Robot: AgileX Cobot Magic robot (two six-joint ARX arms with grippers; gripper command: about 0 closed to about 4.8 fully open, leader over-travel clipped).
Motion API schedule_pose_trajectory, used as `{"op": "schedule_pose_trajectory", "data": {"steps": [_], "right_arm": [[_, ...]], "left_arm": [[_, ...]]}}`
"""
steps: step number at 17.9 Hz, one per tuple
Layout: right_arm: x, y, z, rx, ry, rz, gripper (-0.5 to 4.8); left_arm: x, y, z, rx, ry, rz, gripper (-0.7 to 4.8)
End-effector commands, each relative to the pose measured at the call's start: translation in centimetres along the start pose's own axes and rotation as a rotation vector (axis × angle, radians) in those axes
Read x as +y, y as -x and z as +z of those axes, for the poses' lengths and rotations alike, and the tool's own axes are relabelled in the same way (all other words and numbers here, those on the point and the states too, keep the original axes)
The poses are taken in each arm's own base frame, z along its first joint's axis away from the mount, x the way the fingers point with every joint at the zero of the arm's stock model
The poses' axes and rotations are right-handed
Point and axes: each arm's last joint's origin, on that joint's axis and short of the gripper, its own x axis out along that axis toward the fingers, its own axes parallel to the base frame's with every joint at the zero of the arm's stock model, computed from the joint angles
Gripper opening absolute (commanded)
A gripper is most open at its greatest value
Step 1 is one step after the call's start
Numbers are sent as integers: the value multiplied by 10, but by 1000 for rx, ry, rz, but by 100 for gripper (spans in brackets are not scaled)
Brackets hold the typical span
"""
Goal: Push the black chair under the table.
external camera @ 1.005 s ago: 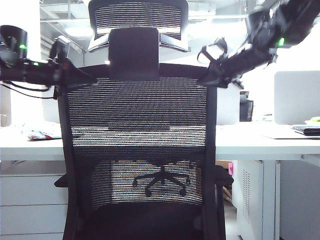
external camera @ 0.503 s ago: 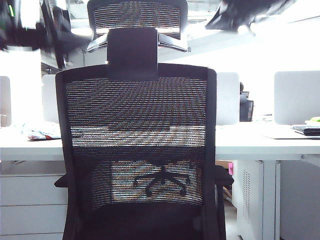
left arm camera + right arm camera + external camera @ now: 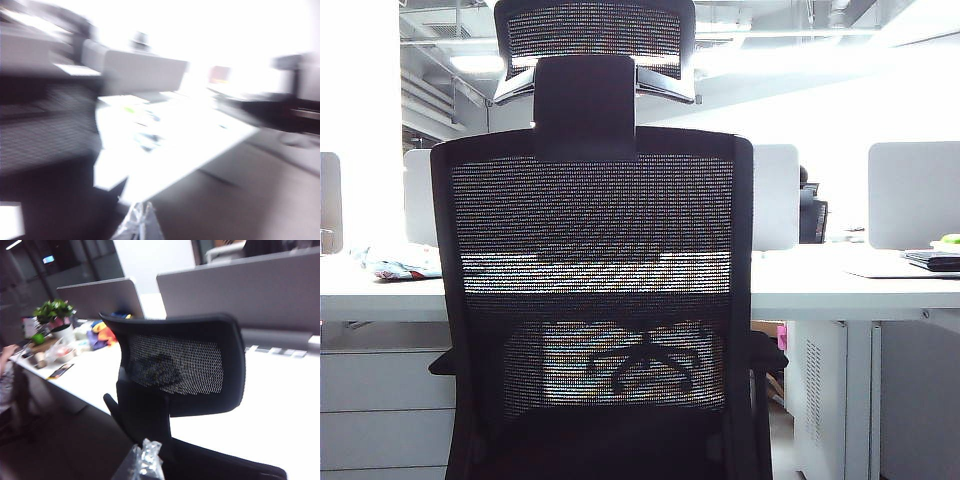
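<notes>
Black mesh chair [image 3: 592,300] sits facing the table [image 3: 850,285]: we'd push its stiff frame, not springy mesh; left gripper [image 3: 139,226] and right gripper [image 3: 145,462] barely show, jaw state unclear.

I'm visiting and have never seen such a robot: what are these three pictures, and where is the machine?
It is a robot with two arms, each ending in a two-finger tool. One camera stands off the arms: it sees the back of the black chair, facing the white table; neither arm shows there. The other two cameras sit on the wrists. The left one's picture is badly blurred; only a tip of the left tool shows at its edge. The right one looks at the chair's mesh headrest, with a tip of the right tool near the lens. Whether the tools are open or shut cannot be told.
</notes>
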Motion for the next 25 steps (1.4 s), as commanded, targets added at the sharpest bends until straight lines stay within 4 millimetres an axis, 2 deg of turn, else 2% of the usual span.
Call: {"op": "schedule_pose_trajectory", "data": {"steps": [1, 3, 6, 7, 8, 9, 10, 11, 15, 16, 21, 25], "right_arm": [[24, 36, 10, -44, 58, -49, -5], [40, 64, 6, -79, 72, -79, -5], [55, 93, -9, -101, 71, -89, -5], [60, 107, -19, -123, 75, -130, -5], [61, 112, -24, -136, 78, -143, -5], [65, 124, -36, -165, 86, -168, -5], [66, 128, -41, -178, 85, -186, -5], [67, 138, -52, -208, 85, -230, -5], [71, 156, -80, -245, 70, -267, -5], [71, 158, -84, -242, 69, -268, -5], [63, 159, -117, -194, 43, -297, -5], [56, 167, -148, -216, 4, -431, -6]], "left_arm": [[-47, 32, 7, 6, -153, 330, -6], [-81, 60, 10, -3, -191, 518, -6], [-118, 90, 5, -87, -225, 533, -6], [-132, 104, -1, -123, -242, 555, -6], [-138, 112, -6, -140, -249, 584, -6], [-149, 126, -19, -160, -254, 625, -6], [-152, 131, -25, -166, -254, 643, -6], [-158, 142, -40, -174, -252, 687, -6], [-166, 163, -86, -208, -216, 734, -6], [-166, 165, -92, -213, -207, 737, -6], [-149, 164, -142, -154, -125, 773, -6], [-139, 162, -161, -122, -90, 810, -6]]}}
